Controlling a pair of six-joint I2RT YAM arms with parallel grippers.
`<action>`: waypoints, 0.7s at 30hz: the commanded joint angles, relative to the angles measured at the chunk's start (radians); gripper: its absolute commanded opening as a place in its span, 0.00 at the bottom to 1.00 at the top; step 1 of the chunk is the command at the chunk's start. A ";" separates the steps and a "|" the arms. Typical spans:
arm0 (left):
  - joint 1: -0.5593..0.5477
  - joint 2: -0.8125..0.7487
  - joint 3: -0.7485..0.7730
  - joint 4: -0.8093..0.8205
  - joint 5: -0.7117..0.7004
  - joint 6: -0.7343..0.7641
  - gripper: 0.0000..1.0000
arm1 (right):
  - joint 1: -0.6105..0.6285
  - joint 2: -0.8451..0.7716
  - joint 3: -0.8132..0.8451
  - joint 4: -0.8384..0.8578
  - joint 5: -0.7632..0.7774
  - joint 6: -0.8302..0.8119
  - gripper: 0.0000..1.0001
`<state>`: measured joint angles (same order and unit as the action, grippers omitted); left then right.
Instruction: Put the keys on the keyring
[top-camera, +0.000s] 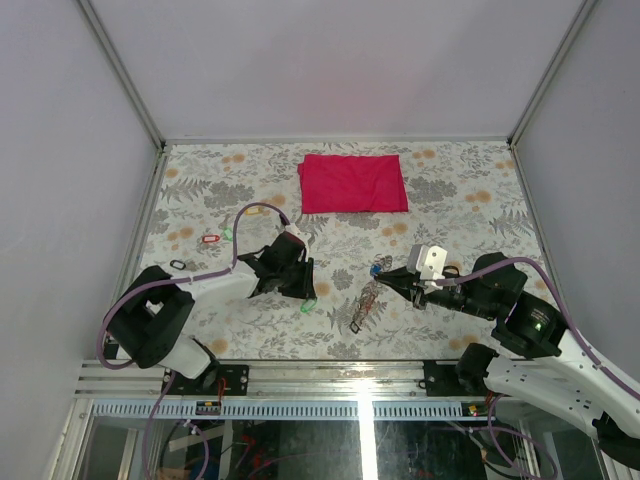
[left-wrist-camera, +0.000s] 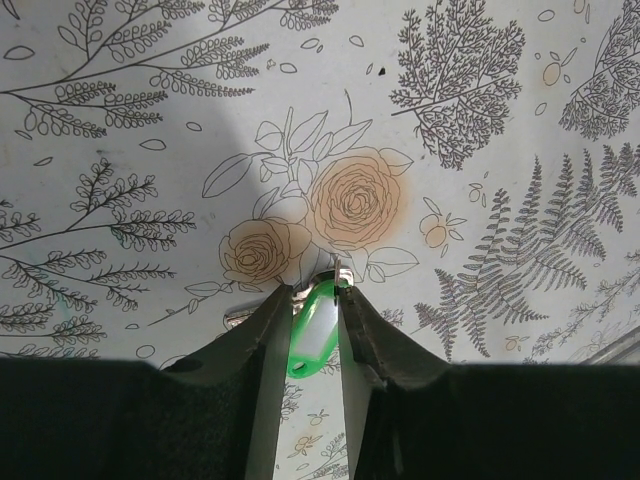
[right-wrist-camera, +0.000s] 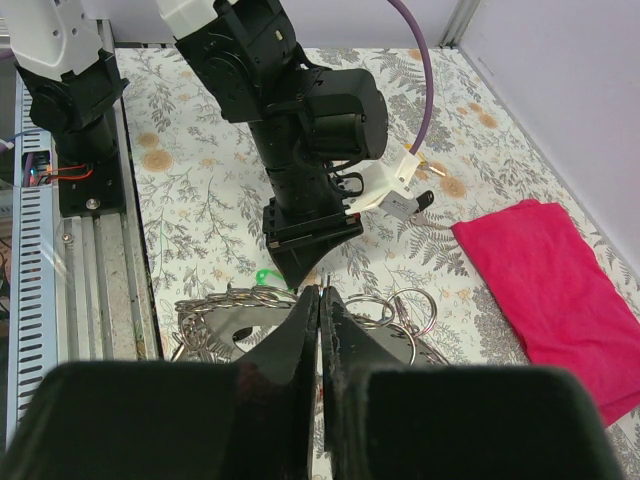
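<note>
A key with a green tag (left-wrist-camera: 315, 335) lies on the flowered table, its metal part (left-wrist-camera: 240, 314) sticking out to the left. My left gripper (left-wrist-camera: 312, 292) stands over it, and both fingers touch the sides of the tag. In the top view this gripper (top-camera: 300, 290) sits left of centre, with the green tag (top-camera: 308, 305) at its tip. My right gripper (right-wrist-camera: 320, 292) is shut on the keyring (right-wrist-camera: 225, 305), a bundle of metal rings spreading to both sides of the fingers. From above, the keyring (top-camera: 366, 300) trails from the right gripper (top-camera: 386, 277), with a blue-tagged key (top-camera: 381, 266) beside it.
A red folded cloth (top-camera: 352, 183) lies at the back centre. Loose keys with red (top-camera: 209, 238), yellow (top-camera: 256, 210) and black (top-camera: 178, 264) tags lie at the left. The left arm (right-wrist-camera: 300, 120) stands close in front of the right gripper. Walls enclose the table.
</note>
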<state>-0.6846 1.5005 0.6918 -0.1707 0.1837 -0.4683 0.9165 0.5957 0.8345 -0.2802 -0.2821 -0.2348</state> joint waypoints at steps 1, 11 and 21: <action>-0.004 -0.001 0.027 0.015 -0.018 -0.003 0.26 | 0.007 -0.010 0.019 0.069 -0.015 0.010 0.00; -0.015 -0.025 0.056 -0.018 -0.052 0.000 0.29 | 0.007 -0.009 0.018 0.070 -0.014 0.012 0.00; -0.023 0.002 0.061 -0.010 -0.050 -0.001 0.31 | 0.007 -0.012 0.019 0.068 -0.015 0.013 0.00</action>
<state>-0.7010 1.4986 0.7238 -0.1879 0.1490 -0.4683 0.9165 0.5957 0.8345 -0.2806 -0.2821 -0.2344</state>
